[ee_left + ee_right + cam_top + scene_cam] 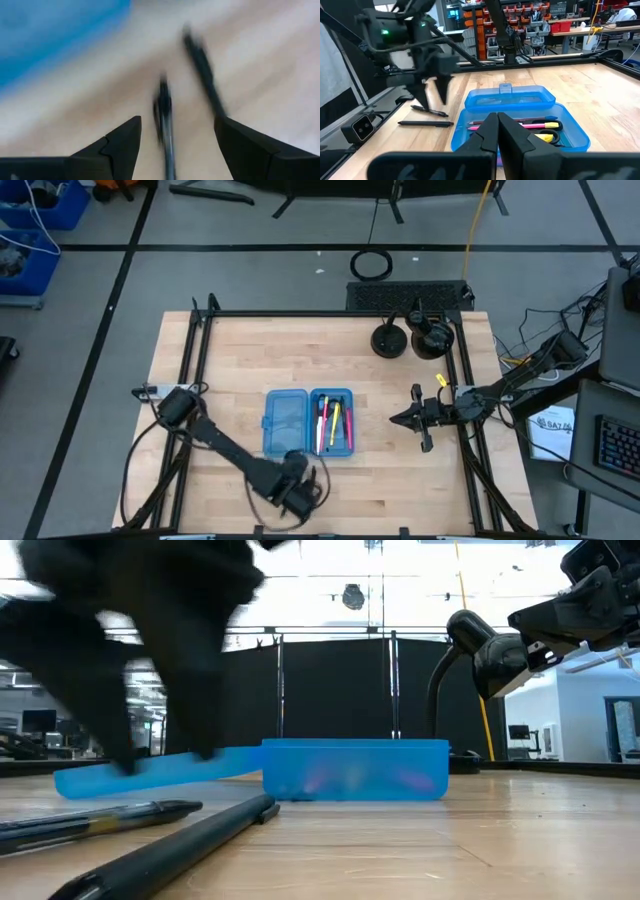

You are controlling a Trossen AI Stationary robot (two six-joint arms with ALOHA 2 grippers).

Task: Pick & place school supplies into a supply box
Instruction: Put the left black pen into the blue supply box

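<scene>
Supply box point(308, 422) lies open mid-bench point(240, 360), lid half flat beside the tray half; pink-red, yellow and dark pens point(334, 423) sit inside the tray half. Two black pens point(426, 116) lie loose on the bench near the box's front corner, just apart from each other. Left arm reaches diagonally from the bench's left edge toward the front, wrist bent down, left pincer point(296, 492) pointing at the bench above the loose pens, fingers point(122, 145) part open, holding nothing; one loose pen shows between them in the left wrist view, blurred. Right arm stretches in from the right edge, roughly level, right pincer point(405, 418) hanging above the bench to the right of the box, fingers point(490, 132) pressed together, nothing between them.
</scene>
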